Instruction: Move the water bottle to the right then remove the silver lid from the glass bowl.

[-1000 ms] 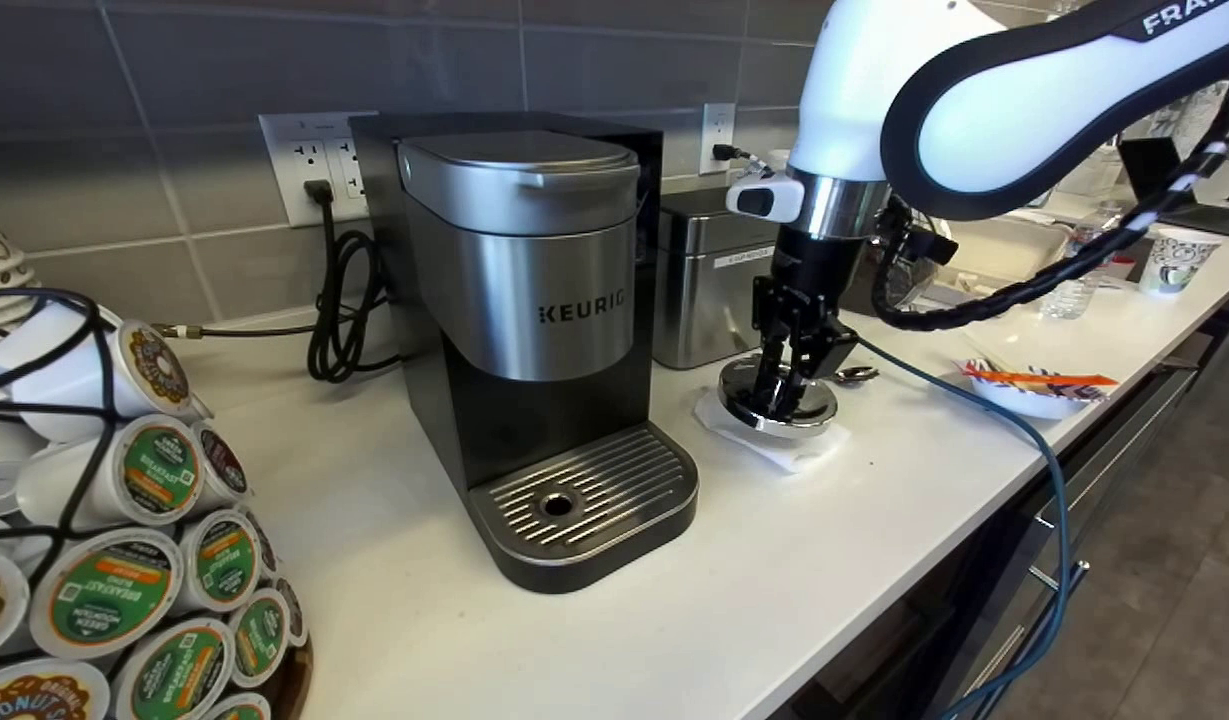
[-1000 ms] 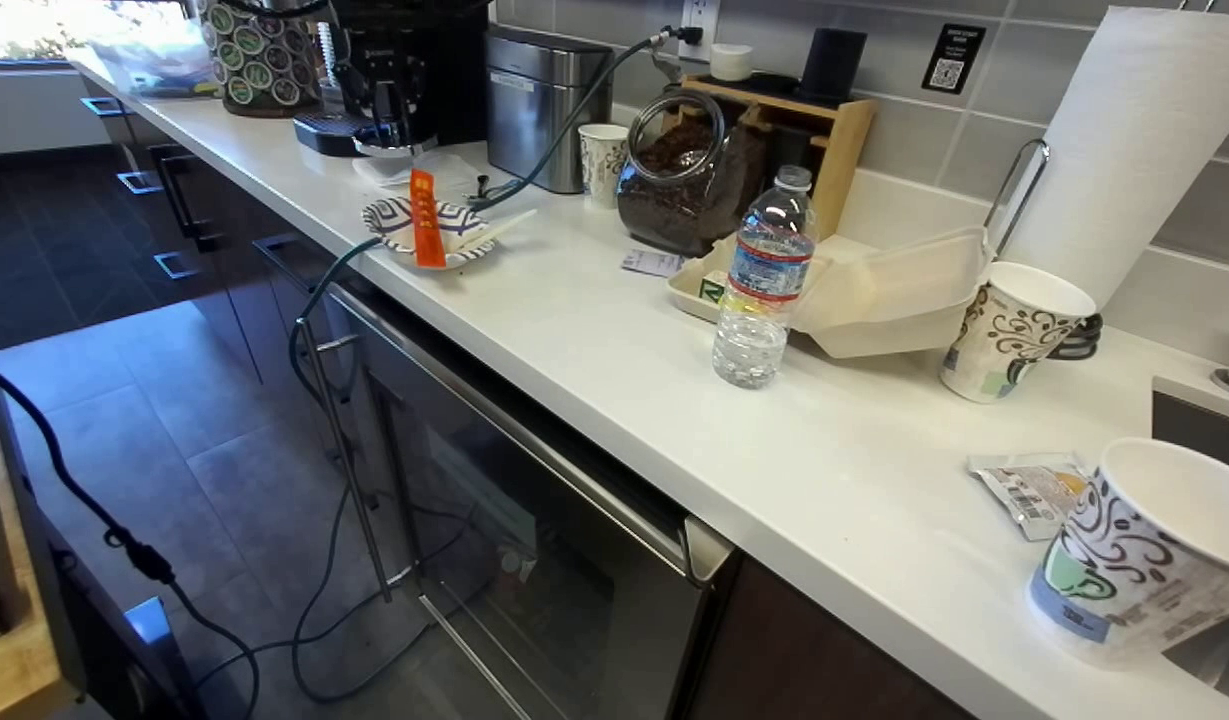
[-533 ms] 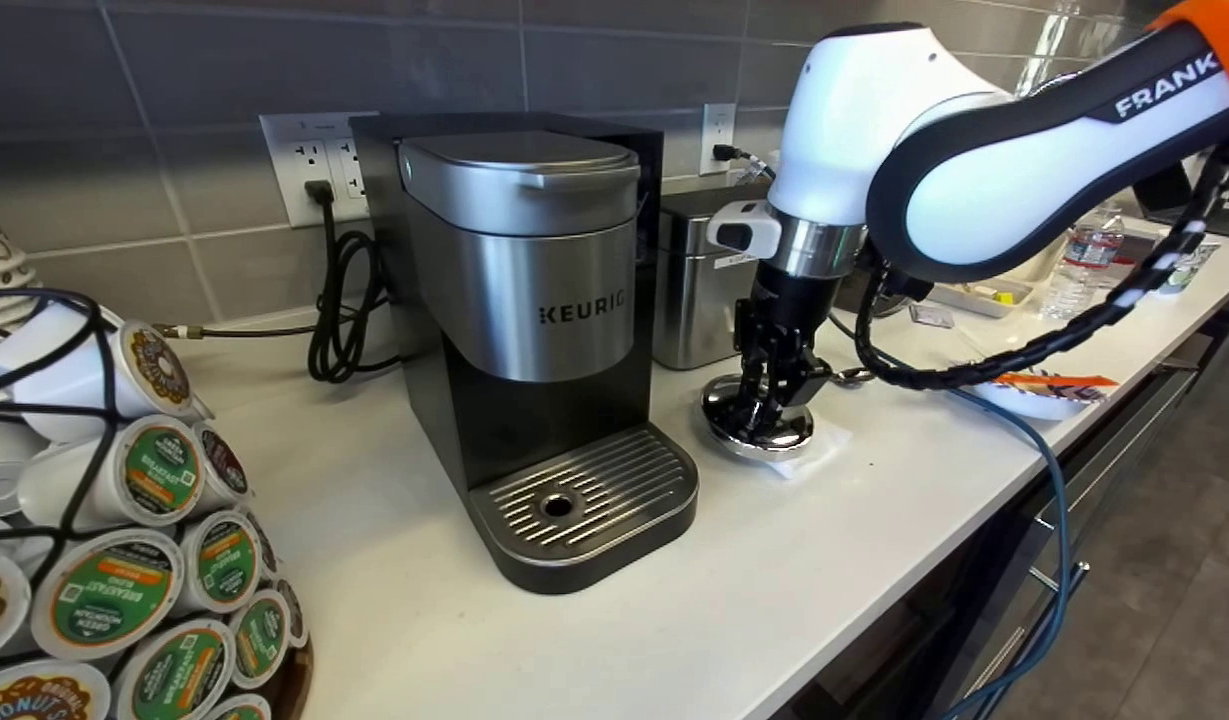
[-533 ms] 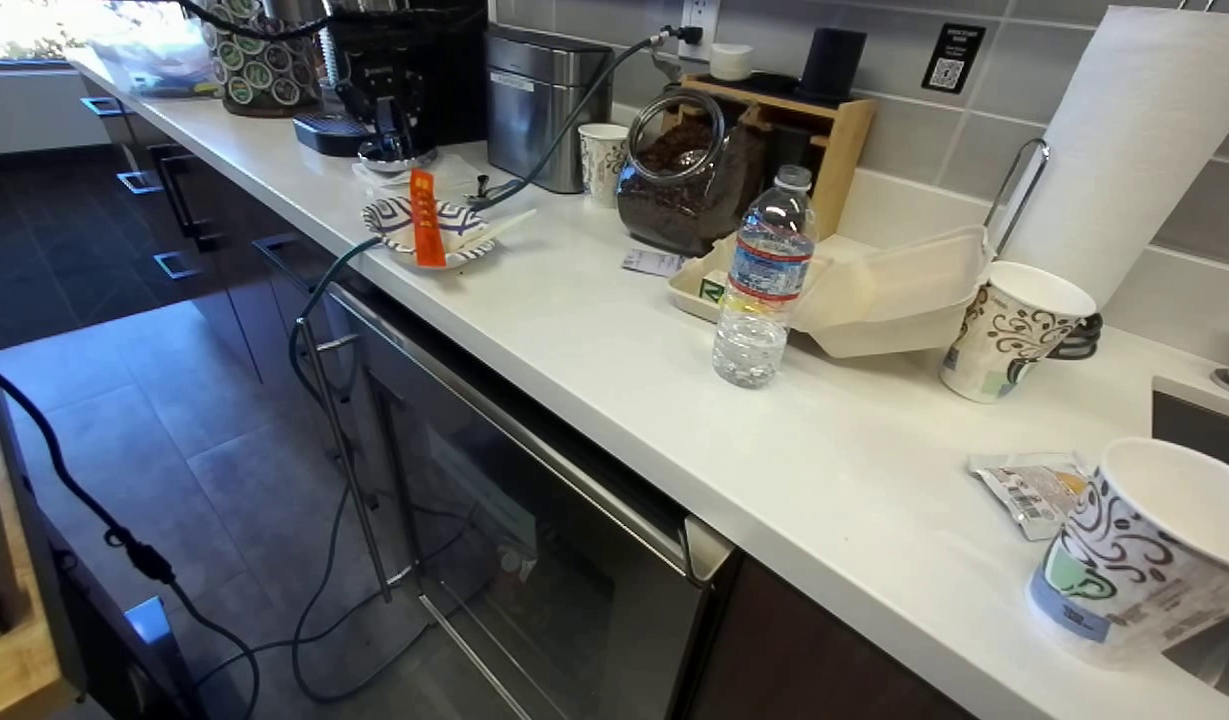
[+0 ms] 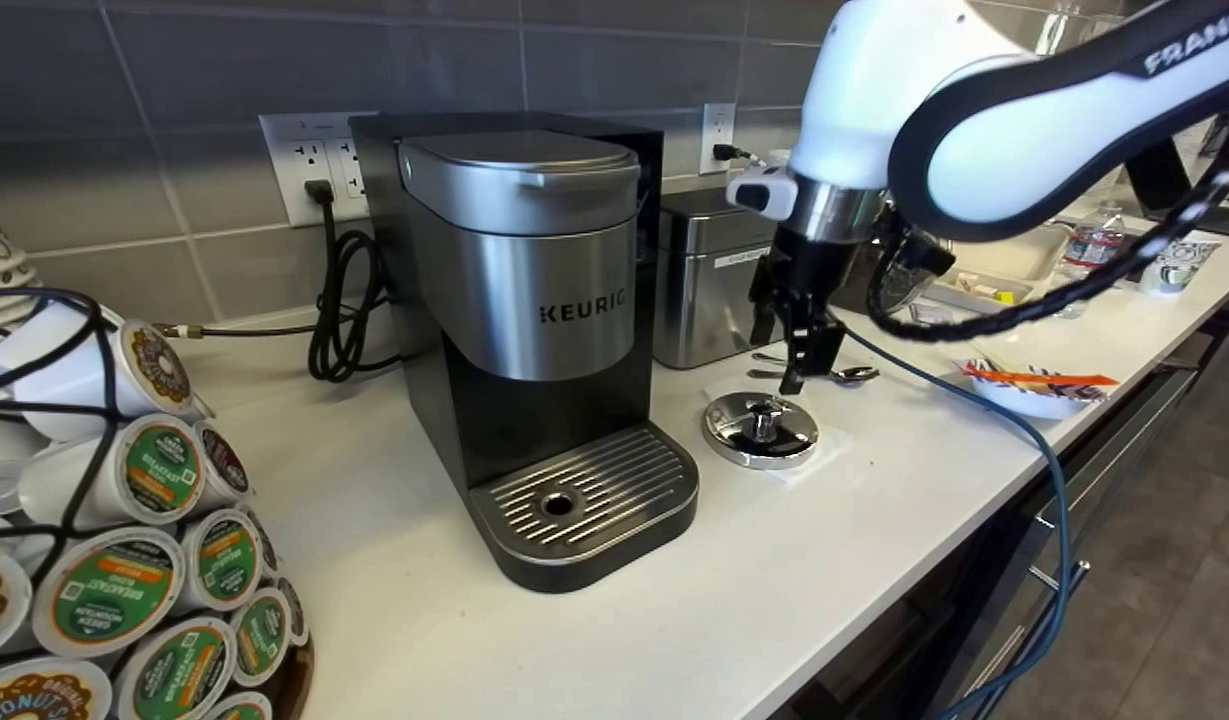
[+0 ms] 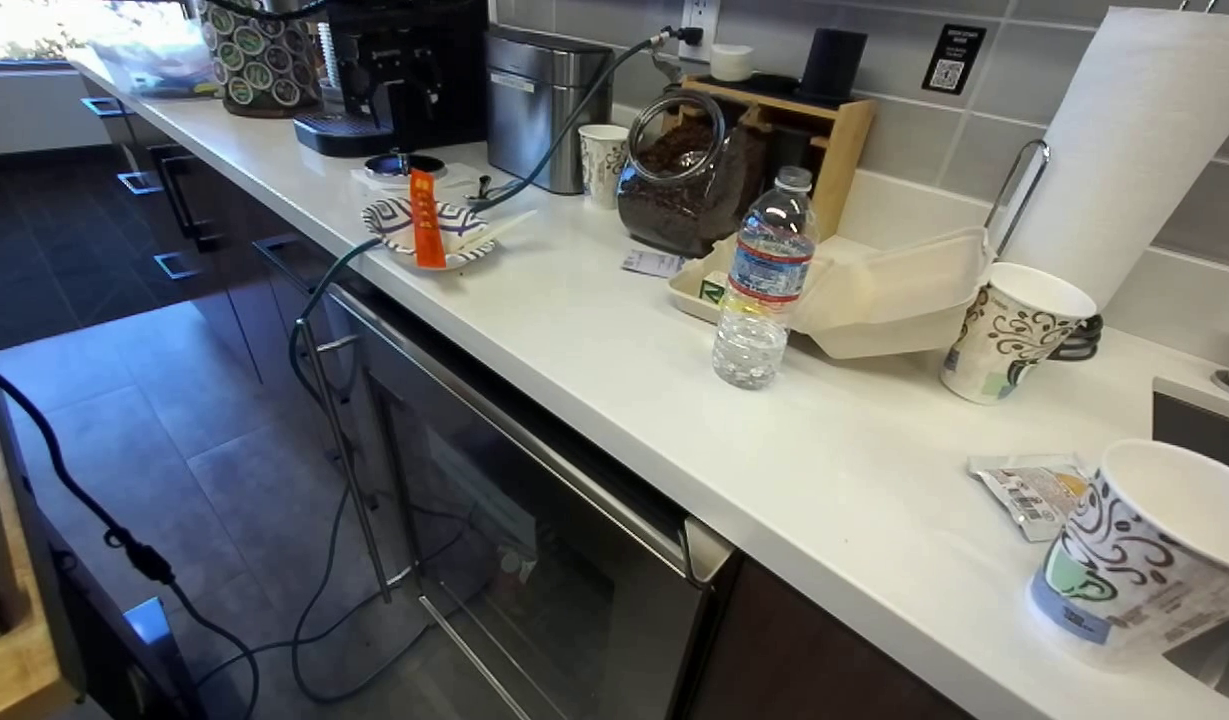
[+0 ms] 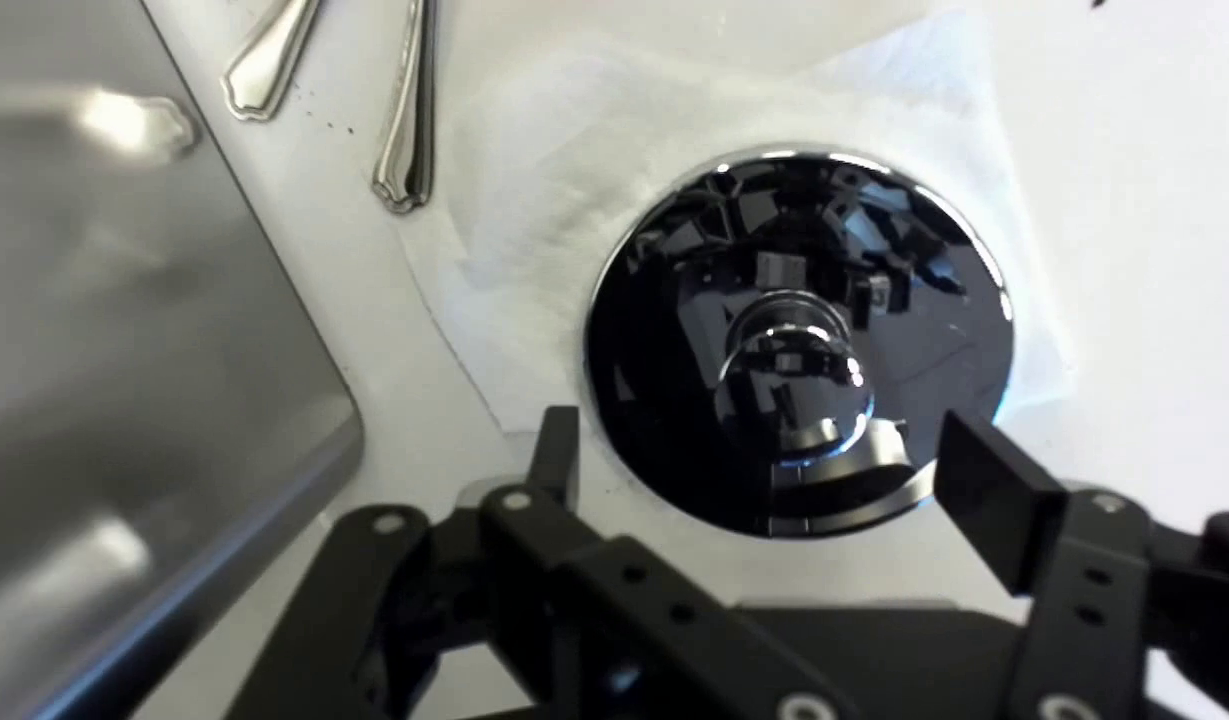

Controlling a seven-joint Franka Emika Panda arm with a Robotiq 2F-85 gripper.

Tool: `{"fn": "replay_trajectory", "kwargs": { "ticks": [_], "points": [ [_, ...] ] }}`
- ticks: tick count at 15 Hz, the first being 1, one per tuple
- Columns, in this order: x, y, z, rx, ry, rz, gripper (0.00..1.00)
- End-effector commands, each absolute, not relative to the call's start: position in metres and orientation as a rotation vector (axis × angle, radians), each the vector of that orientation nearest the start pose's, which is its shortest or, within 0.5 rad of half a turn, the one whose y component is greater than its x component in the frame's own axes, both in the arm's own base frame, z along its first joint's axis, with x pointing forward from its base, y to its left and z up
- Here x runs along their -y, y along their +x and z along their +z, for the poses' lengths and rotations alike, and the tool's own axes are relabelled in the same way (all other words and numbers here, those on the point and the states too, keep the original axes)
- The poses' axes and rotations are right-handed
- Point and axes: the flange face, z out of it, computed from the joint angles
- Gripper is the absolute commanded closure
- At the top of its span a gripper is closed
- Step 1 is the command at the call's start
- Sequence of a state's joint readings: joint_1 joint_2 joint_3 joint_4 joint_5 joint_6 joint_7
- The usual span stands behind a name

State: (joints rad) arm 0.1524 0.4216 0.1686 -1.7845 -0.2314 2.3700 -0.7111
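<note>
The silver lid (image 5: 761, 432) rests flat, knob up, on a white napkin (image 7: 534, 190) beside the coffee machine. My gripper (image 5: 777, 360) hangs above it, apart from it, with its jaws wide and nothing between them. In the wrist view the lid (image 7: 674, 400) shows past the open gripper (image 7: 759, 430), its round knob between the fingers' lines. The water bottle (image 6: 764, 280) stands upright, cap on, farther along the counter. The glass bowl (image 6: 664, 205), a jar-like vessel with dark grounds inside, has its round mouth uncovered; the arm partly covers it in an exterior view (image 5: 909, 270).
The coffee machine (image 5: 534, 330) and a steel box (image 5: 719, 290) stand close to the lid. Spoons (image 5: 854, 375) lie behind it. A patterned paper bowl (image 6: 454, 240) with an orange strip, a blue cable (image 5: 1014, 420) and an open takeout container (image 6: 884, 300) occupy the counter.
The lid was held and tilted in my gripper; it has come down flat onto the napkin. My gripper has let go, opened and risen off it, back toward the bottle's side.
</note>
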Motion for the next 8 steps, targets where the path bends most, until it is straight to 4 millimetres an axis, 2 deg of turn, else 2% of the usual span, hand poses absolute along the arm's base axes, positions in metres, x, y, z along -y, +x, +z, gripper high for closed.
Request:
{"fn": "replay_trajectory", "kwargs": {
  "ticks": [1,2,4,5,7,8],
  "points": [
    [-0.142,0.598,0.377,1.552,-2.732,-0.388,0.00],
    [-0.127,0.590,0.385,1.496,-2.711,-0.439,0.00],
    [-0.103,0.572,0.387,1.452,-2.652,-0.554,0.00],
    [-0.122,0.603,0.391,1.480,-2.682,-0.485,0.00],
    [-0.101,0.587,0.390,1.453,-2.664,-0.533,0.01],
    [-0.099,0.583,0.389,1.450,-2.664,-0.532,0.00]
  ]
}}
